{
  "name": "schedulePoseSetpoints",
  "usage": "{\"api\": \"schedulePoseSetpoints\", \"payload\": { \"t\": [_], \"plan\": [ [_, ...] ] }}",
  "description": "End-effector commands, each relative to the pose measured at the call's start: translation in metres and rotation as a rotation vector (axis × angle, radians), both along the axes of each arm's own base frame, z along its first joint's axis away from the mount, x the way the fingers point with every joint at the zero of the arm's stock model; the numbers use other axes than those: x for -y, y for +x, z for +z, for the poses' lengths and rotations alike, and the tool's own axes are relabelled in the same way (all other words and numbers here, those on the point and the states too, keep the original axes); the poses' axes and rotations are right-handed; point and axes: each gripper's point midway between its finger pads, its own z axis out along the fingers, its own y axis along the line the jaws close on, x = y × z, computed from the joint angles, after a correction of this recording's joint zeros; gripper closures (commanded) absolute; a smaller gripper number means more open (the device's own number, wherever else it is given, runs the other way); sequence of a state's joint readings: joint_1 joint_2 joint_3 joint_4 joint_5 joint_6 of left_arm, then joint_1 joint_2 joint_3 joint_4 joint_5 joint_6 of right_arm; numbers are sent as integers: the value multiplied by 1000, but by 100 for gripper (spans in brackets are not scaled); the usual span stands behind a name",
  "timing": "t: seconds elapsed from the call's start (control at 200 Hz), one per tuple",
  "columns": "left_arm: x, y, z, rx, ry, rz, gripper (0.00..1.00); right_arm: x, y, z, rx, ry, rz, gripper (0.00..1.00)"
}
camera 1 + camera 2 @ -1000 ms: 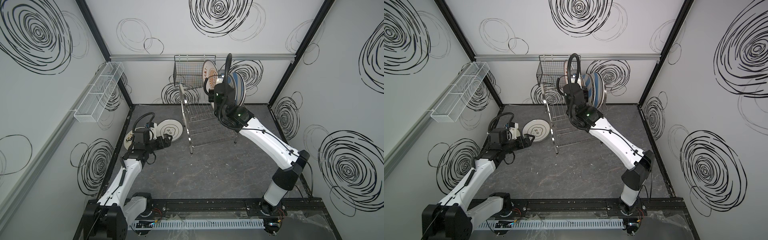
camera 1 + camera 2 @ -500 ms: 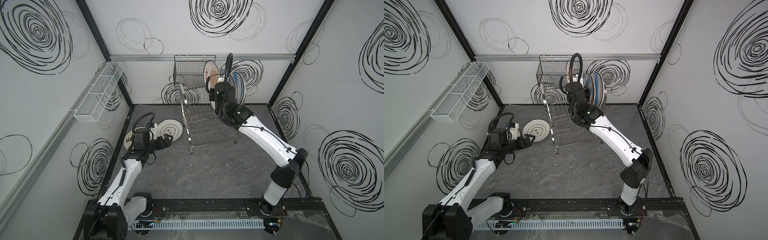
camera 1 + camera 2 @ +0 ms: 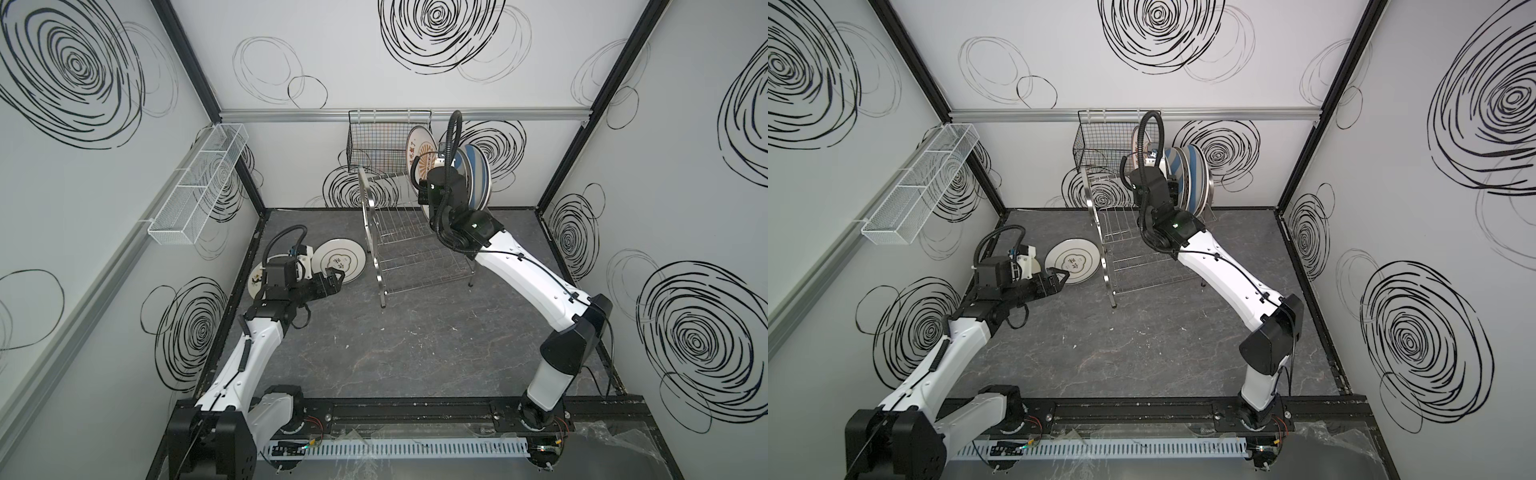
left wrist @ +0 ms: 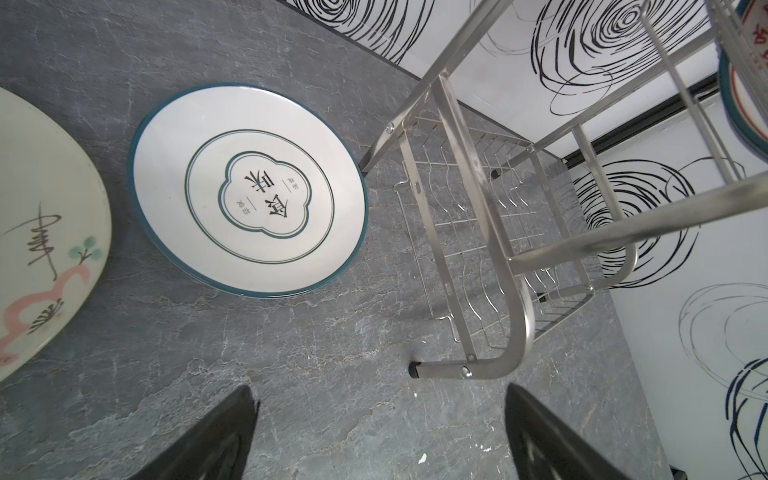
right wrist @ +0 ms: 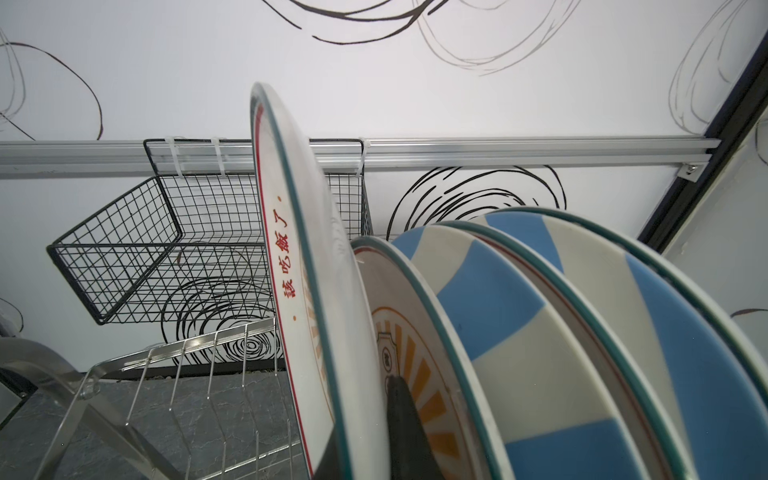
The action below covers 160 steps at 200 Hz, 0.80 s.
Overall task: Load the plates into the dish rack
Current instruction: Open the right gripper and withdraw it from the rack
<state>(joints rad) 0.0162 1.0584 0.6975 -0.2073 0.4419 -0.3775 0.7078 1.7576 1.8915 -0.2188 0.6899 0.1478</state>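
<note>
The dark grey marbled table (image 3: 415,340) carries the dish rack (image 3: 411,272). Just beside the rack a green-rimmed plate (image 3: 340,262) lies flat, and farther from it a cream plate (image 3: 255,282).

I count six plates in view. Four stand on edge at upper middle in both top views: two orange sunburst, the held plate (image 5: 299,257) pinched in my right hand (image 5: 361,432) and a racked sunburst plate (image 5: 419,357), plus two blue-and-white, a nearer striped plate (image 5: 519,316) and a farther striped plate (image 5: 673,353). Two lie flat on the counter (image 3: 415,353), left of centre in a top view: a green-rimmed plate (image 3: 340,262) and a cream plate (image 3: 254,282). One dish rack (image 4: 623,226), one black wire basket (image 3: 374,141), one white mesh basket (image 3: 195,195), and two hands, counting my left hand (image 3: 337,276).
</note>
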Motion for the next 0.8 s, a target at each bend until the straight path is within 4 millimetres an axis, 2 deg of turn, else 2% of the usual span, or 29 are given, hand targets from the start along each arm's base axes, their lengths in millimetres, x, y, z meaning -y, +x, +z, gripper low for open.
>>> {"api": "schedulePoseSetpoints", "payload": {
  "t": [0.0, 0.465, 0.55, 0.795],
  "plan": [
    [-1, 4, 6, 39, -9, 0, 4, 5, 1, 3, 26, 42, -21, 100],
    [-1, 4, 5, 34, -10, 2, 4, 1, -4, -21, -17, 34, 2, 100],
    [-2, 4, 5, 36, -9, 3, 4, 4, -7, -21, -14, 30, -5, 79],
    [-2, 4, 5, 36, -8, 9, 4, 11, -14, -13, -1, 19, -15, 70]
  ]
}}
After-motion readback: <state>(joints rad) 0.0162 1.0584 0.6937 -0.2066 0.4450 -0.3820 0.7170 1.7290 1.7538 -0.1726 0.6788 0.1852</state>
